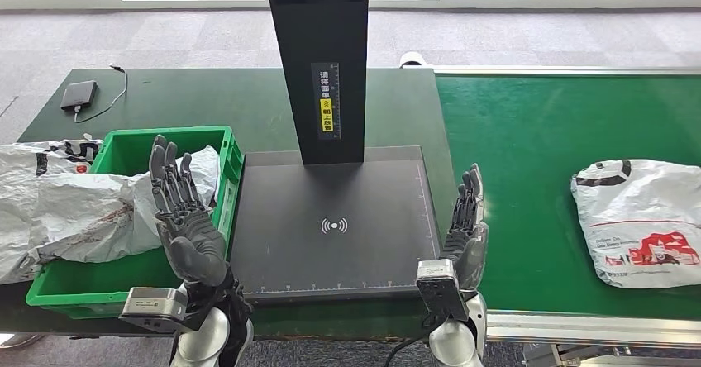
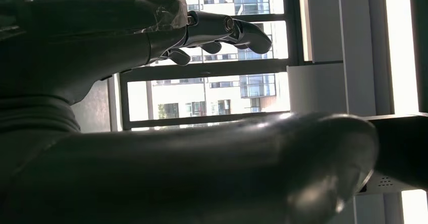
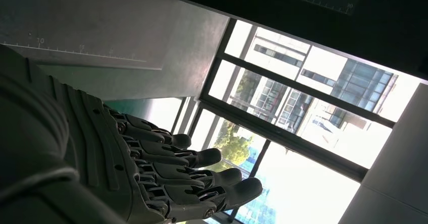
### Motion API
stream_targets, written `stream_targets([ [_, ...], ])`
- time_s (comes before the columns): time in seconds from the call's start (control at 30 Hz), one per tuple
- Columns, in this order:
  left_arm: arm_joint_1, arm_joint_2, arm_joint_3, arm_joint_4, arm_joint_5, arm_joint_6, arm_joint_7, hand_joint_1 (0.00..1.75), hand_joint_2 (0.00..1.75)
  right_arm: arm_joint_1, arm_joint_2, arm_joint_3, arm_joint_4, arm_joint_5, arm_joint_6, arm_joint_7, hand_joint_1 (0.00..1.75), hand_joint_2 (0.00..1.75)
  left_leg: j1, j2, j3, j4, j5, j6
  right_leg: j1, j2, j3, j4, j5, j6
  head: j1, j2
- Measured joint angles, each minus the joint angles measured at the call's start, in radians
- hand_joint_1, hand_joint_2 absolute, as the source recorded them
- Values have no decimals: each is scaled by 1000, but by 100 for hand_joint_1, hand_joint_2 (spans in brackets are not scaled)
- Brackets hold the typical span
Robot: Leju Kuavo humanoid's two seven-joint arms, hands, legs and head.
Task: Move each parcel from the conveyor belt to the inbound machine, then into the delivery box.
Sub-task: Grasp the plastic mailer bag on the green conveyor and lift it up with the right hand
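Parcel [image 1: 639, 221], a white plastic mailer with red and black print, lies on the green conveyor belt [image 1: 529, 135], well apart from both hands. Other crumpled white parcels [image 1: 74, 206] fill and overhang the green box [image 1: 227, 169] just beside the black scanning machine [image 1: 331, 226], whose platform carries a wireless symbol under a tall black post [image 1: 318, 53]. Left hand [image 1: 183, 214] is raised over the box edge, fingers spread, holding nothing. Right hand [image 1: 465, 226] stands edge-up between platform and belt, fingers straight, also empty. A small black device [image 1: 79, 95] sits on the table's far corner.
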Motion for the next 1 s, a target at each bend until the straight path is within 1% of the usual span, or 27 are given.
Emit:
stream_targets([
  [1.0,0,0,0,0,0,0,0,0,0,0,0,0,0,0,0,0,0,0,0,0,0,0,0,0,0,0,0,0,0,0,0,0],
])
